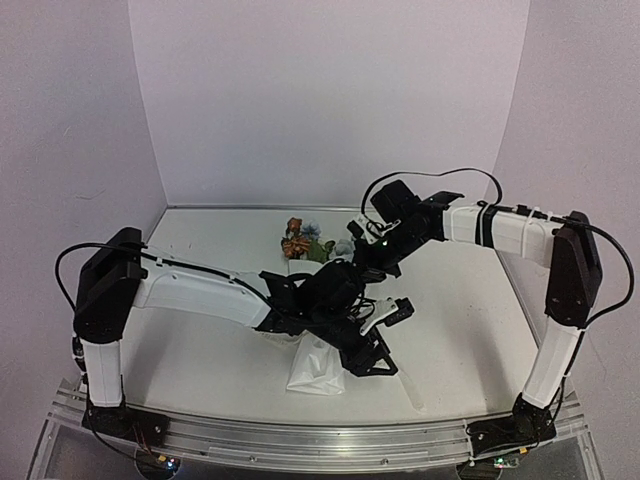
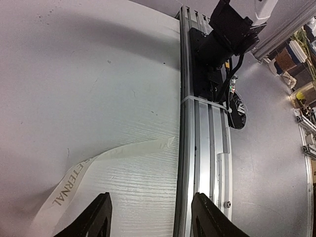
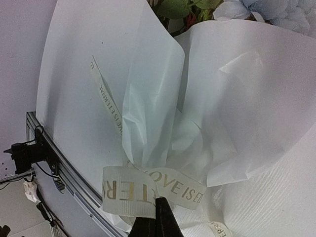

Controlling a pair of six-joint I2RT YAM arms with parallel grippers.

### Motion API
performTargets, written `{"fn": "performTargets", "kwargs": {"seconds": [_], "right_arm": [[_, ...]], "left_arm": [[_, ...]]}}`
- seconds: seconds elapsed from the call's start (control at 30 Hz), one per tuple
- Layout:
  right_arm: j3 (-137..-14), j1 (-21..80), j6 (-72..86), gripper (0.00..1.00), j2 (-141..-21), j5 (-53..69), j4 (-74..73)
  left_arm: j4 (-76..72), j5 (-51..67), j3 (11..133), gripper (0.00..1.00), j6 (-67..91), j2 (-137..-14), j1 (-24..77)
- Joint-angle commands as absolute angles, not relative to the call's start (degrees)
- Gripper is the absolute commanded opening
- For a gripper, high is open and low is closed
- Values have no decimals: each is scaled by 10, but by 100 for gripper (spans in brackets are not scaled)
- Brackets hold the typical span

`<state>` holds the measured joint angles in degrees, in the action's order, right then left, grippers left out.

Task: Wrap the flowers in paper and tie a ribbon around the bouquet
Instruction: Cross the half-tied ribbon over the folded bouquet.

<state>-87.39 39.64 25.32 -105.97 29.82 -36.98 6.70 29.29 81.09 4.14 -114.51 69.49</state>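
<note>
The bouquet lies on the table, white paper (image 3: 237, 98) wrapped round the flowers. Green leaves (image 3: 177, 7) and a pale blue bloom (image 3: 276, 10) stick out of the wide end. In the top view the orange and pale blooms (image 1: 300, 240) show behind the arms, and the paper's narrow end (image 1: 318, 372) points at the near edge. A ribbon (image 3: 177, 190) with gold lettering circles the narrow part. My right gripper (image 3: 158, 217) is shut on a loop of it. A loose ribbon tail (image 2: 123, 150) lies flat ahead of my left gripper (image 2: 150, 219), which is open and holds nothing.
The aluminium rail (image 2: 197, 128) runs along the table's near edge, just right of the left gripper's fingers. The right arm's base (image 2: 227, 34) is bolted on it. Both arms cross over the bouquet mid-table. Purple walls (image 1: 330, 90) enclose the back and sides.
</note>
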Motion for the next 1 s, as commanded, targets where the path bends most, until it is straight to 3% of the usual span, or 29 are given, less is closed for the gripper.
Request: {"fn": "performTargets", "kwargs": {"seconds": [0.0,0.2,0.43,0.63,0.97], "right_arm": [[-857,394,234,0,-1032,294,-373],[-827,398,214,0,-1000,274,-372],[-811,424,190,0,-971,237,-372],[-823,454,174,0,-961,219,-373],[-843,482,150,0,-966,188,-380]], "left_arm": [[-32,284,765,62,89,-1049,683],[-120,377,686,64,171,-951,635],[-151,361,595,51,228,-878,516],[-95,362,606,51,187,-896,463],[-94,403,619,52,165,-945,456]]}}
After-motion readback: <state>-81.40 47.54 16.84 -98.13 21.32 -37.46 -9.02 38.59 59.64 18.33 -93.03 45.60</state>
